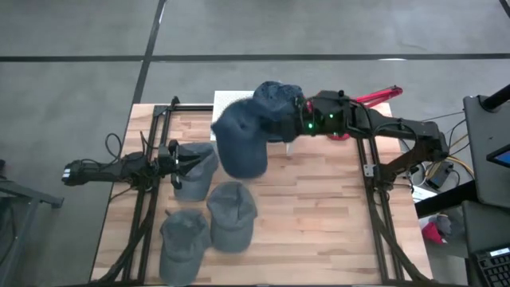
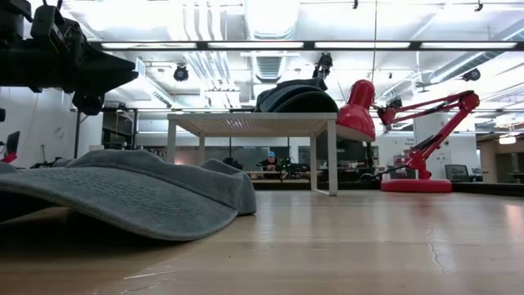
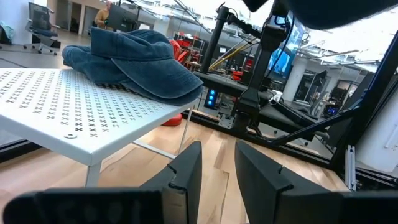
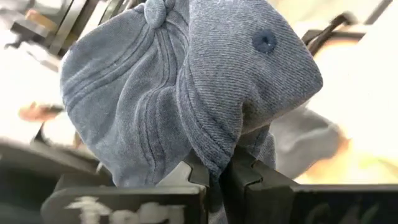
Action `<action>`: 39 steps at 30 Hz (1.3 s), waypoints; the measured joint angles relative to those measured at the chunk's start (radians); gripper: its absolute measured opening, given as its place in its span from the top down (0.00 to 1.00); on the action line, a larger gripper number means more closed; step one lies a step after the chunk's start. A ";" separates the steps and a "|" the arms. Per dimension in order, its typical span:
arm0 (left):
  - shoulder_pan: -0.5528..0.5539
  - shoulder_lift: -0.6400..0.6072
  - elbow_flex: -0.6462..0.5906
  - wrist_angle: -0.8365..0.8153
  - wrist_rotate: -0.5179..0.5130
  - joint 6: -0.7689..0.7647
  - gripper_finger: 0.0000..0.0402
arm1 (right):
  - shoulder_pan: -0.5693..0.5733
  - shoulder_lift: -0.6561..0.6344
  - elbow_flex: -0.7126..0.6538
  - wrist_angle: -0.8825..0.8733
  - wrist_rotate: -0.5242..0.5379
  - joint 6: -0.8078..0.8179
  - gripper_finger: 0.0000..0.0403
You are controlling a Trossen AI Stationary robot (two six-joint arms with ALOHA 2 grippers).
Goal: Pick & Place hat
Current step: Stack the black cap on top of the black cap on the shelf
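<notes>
My right gripper (image 4: 217,177) is shut on a blue-grey cap (image 1: 239,145), lifted beside the small white table (image 1: 227,102). A darker blue cap (image 3: 134,59) lies on that table's perforated top, its brim over the edge. Three grey caps lie on the wood: one (image 1: 198,166) under my left gripper (image 1: 179,159), and two nearer ones (image 1: 232,214) (image 1: 183,235). My left gripper (image 3: 217,168) is open and hovers above the wood, facing the white table. In the low view one grey cap (image 2: 123,192) rests flat in front. My right gripper pinches a fold of the blue-grey cap's crown cloth (image 4: 214,149) between its two fingers (image 4: 249,177). The fingers come level from the table's right side. The cap is lifted clear and bulges out ahead of the fingers, its top button (image 4: 264,42) facing the wrist camera.
A red desk lamp (image 2: 409,139) stands at the far right, beside the white table. Black frame rails (image 1: 374,199) run along both sides of the wooden top. Bare wood lies in the middle and right (image 1: 319,215).
</notes>
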 joint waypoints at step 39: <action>0.000 0.000 0.000 0.004 0.000 0.000 0.75 | -0.481 0.058 0.081 -0.480 -0.003 -0.188 0.97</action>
